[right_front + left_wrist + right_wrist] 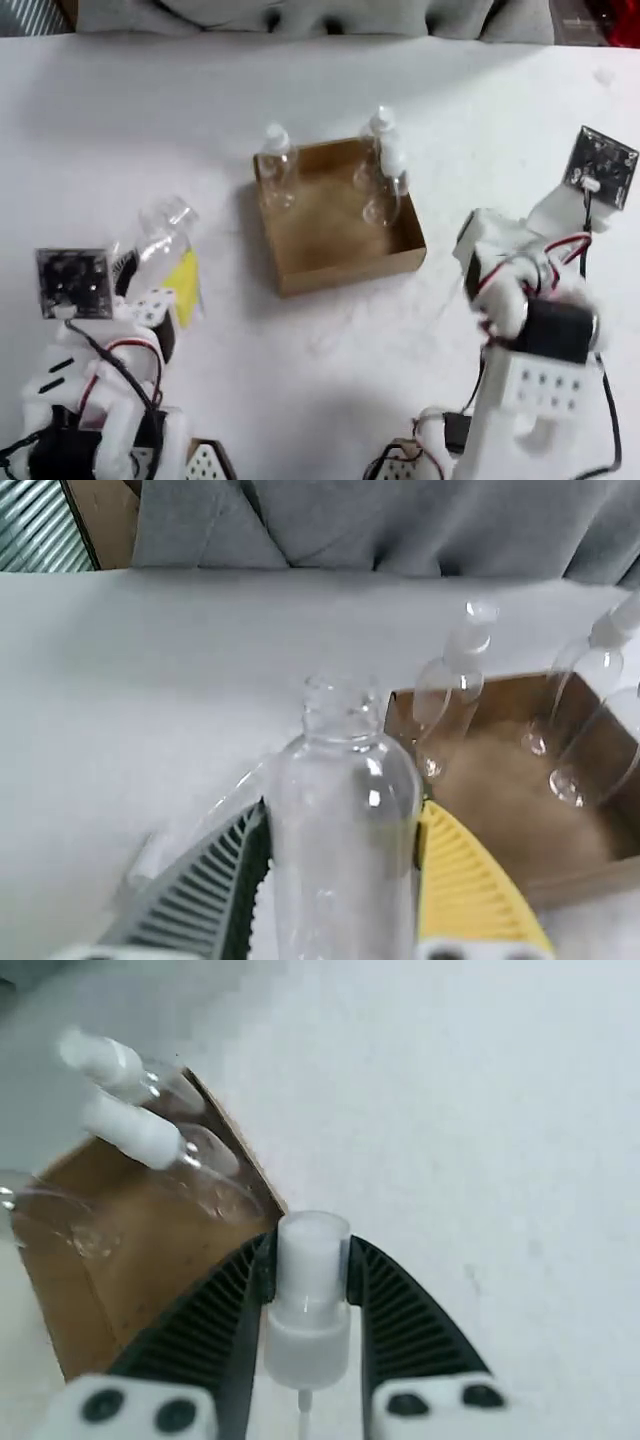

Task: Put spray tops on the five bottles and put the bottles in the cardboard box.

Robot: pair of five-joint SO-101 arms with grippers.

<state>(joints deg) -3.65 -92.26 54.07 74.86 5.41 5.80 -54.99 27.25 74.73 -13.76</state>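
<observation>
Three capped clear bottles (pixel 278 165) stand in the square cardboard box (pixel 345 268) on my matte white table (pixel 150 110), grey cushions (pixel 300 15) behind; the left gripper (pixel 343 820) pinches a smooth open-necked bottle (pixel 345 770) near the box, and the right gripper (pixel 310 1245) pinches a white plastic spray top (pixel 308 1305).

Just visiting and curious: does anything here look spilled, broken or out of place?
Nothing spilled or broken. One bottle, in the left gripper, has a bare neck; the right gripper holds a spray top.

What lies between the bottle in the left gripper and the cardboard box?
Only bare table separates the bottle from the cardboard box, per the high view.
</observation>
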